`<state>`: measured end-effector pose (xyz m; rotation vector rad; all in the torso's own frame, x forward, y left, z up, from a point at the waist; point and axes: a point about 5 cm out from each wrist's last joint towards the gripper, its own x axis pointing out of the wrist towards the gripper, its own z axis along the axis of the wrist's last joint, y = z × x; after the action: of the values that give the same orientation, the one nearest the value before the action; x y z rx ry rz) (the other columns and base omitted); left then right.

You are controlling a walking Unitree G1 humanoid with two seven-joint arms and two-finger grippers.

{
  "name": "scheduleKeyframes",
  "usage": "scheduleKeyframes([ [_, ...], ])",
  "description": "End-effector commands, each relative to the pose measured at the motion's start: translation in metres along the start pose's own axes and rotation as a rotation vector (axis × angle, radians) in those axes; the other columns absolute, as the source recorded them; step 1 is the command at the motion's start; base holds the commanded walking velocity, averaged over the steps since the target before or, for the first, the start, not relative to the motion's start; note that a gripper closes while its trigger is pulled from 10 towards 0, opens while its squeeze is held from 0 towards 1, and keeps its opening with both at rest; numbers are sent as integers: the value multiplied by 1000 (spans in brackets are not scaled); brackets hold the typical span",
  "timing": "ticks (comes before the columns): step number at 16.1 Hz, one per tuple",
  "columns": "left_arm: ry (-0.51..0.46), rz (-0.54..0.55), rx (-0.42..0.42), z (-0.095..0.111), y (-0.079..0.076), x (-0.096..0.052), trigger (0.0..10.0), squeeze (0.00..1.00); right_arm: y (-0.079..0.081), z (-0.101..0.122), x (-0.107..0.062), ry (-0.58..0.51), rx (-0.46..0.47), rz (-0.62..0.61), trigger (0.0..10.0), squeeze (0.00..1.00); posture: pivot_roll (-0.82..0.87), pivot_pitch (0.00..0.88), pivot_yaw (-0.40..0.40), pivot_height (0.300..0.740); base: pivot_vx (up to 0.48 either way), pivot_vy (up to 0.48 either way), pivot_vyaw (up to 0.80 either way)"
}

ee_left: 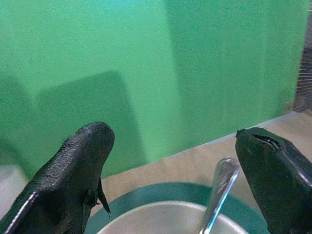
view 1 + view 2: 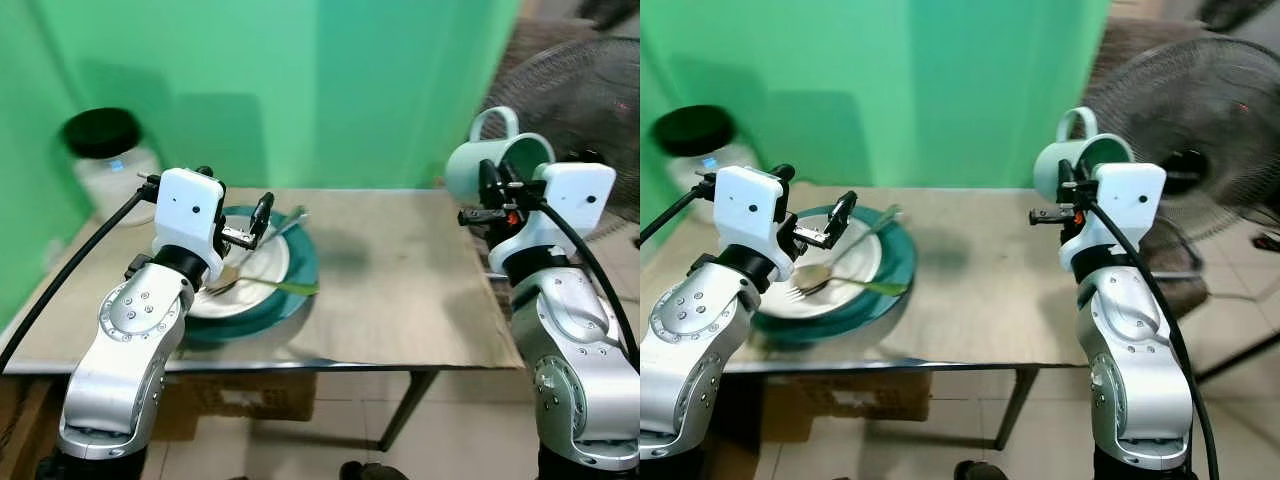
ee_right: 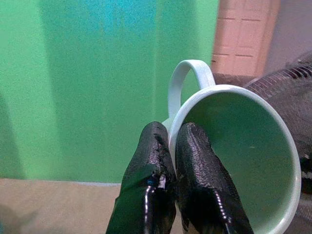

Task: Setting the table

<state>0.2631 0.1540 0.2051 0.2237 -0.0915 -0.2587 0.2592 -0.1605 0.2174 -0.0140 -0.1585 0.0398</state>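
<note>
A white plate (image 2: 262, 268) rests on a teal plate (image 2: 300, 285) at the table's left. A spoon (image 1: 217, 195) and a fork (image 2: 810, 288) lie across the white plate. My left gripper (image 2: 262, 222) hangs open high above these plates, nothing between its fingers (image 1: 73, 180). My right gripper (image 2: 490, 185) is raised over the table's right edge, shut on the rim of a pale green mug (image 3: 234, 146). The mug (image 2: 497, 160) is tipped on its side with its handle upward.
The wooden table (image 2: 410, 290) has bare room across its middle and right. A white jar with a black lid (image 2: 105, 150) stands at the back left. A green wall rises behind. A floor fan (image 2: 1200, 120) stands to the right. A cardboard box lies under the table.
</note>
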Motion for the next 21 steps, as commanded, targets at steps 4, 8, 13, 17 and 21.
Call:
scheduleKeyframes([
  [4, -52, 13, -15, 9, 2, 4, 10000, 0, 3, 5, 3, -15, 23, 19, 10000, 0, 111, 0, -16, 740, 0, 0, -800],
  [8, -70, 8, -18, 13, 0, 5, 10000, 0, 1, 6, 4, -20, 25, 13, 10000, 0, 111, 0, -16, 740, 0, 0, -800],
  [13, -66, 15, 7, 12, 2, 4, 10000, 0, 2, 3, 4, -11, 34, 12, 10000, 0, 114, 0, -16, 740, 0, 0, -800],
  [17, -89, 21, 13, 14, 5, 4, 10000, 0, 3, 3, 4, -10, 41, 7, 10000, 0, 115, 0, -13, 740, 0, 0, -800],
  [21, -102, 26, 10, 16, 6, 4, 10000, 0, 4, 2, 3, -8, 50, 8, 10000, 0, 116, 0, -12, 740, 0, 0, -800],
])
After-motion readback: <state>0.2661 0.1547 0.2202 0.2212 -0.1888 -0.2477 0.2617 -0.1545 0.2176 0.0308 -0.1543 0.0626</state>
